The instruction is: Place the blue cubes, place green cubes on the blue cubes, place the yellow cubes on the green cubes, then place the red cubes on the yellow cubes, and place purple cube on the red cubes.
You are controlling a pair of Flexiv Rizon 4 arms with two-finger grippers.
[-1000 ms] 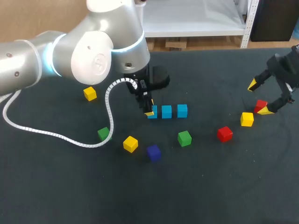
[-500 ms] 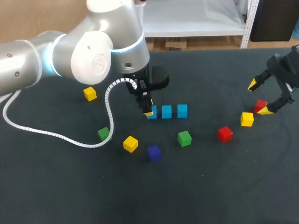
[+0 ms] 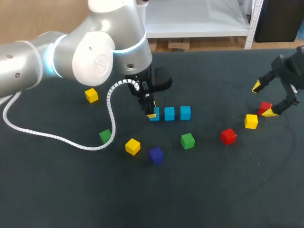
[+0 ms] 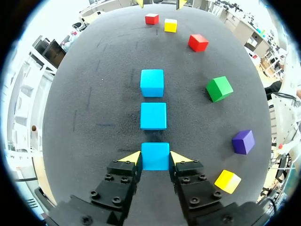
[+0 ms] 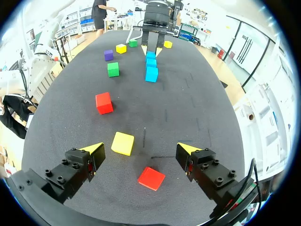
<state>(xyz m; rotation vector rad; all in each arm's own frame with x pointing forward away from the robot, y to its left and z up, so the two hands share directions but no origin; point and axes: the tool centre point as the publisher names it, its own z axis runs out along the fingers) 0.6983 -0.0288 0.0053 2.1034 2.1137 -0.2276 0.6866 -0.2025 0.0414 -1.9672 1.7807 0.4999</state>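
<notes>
We saw our left arm (image 3: 71, 52) come in over the left side of the dark table (image 3: 57, 194), its white coiled cable (image 3: 57, 138) trailing across the surface. Beside that cable lay the far-left yellow cube (image 3: 91, 95), and nearer us the left green cube (image 3: 106, 136), right against the cable's loop. Next came the near yellow cube (image 3: 132, 146) and the purple cube (image 3: 156, 155), close together but apart.

At the middle, the left gripper (image 4: 155, 157) pointed down at a straight row of three. The left blue cube (image 4: 155, 156) sat on the table between its fingers, and as far as we could make out from the wrist view, both yellow tips pressed its two sides, so the fingers were clenched on it. The middle blue cube (image 4: 153, 115) and the right blue cube (image 4: 152, 83) lay ahead of it in line, with narrow gaps between them. None carried another cube.

Right of the row, nearer us, lay the right green cube (image 3: 187, 140), then the nearer red cube (image 3: 228, 136), then the right yellow cube (image 3: 251, 121), each apart from the others.

At the far right, the right gripper (image 5: 140, 149) hung over the table with its fingers spread wide and grasping nothing. The far-right red cube (image 5: 151, 178) lay between them, touching neither, and the right yellow cube sat just ahead of it.
</notes>
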